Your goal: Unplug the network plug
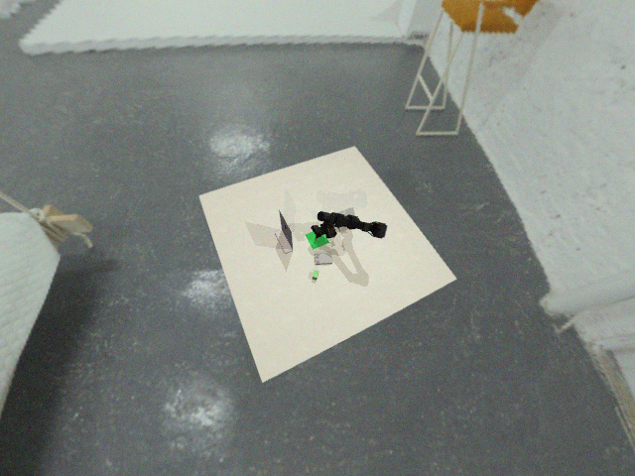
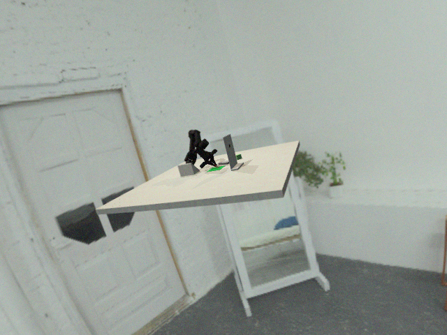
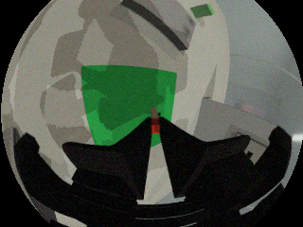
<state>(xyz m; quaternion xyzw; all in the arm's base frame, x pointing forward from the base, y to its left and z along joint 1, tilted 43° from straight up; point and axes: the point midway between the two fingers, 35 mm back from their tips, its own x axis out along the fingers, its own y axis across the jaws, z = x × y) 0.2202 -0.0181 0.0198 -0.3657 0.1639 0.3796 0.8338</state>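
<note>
My gripper [image 1: 316, 237] [image 2: 216, 165] [image 3: 154, 120] points down, low over the green marked square [image 1: 317, 242] [image 2: 216, 168] [image 3: 118, 90]. It is shut on the small plug [image 3: 155, 128], whose red body and brownish end show between the fingertips in the wrist view. The plug is over the edge of the square nearest the hand in that view. Whether it touches the table cannot be told. The upright grey panel [image 1: 285, 231] [image 2: 230, 153] [image 3: 218, 124] stands apart from the gripper, with the plug out of its socket. The tab is too small to make out.
A low grey box [image 1: 322, 259] [image 3: 168, 16] lies beside the square, with a small green block [image 1: 315, 275] [image 2: 239, 156] [image 3: 202, 10] beyond it. A grey wedge-like block [image 2: 186, 169] stands near the arm in the exterior view. The pale table [image 1: 266, 327] [image 2: 202, 189] carries everything.
</note>
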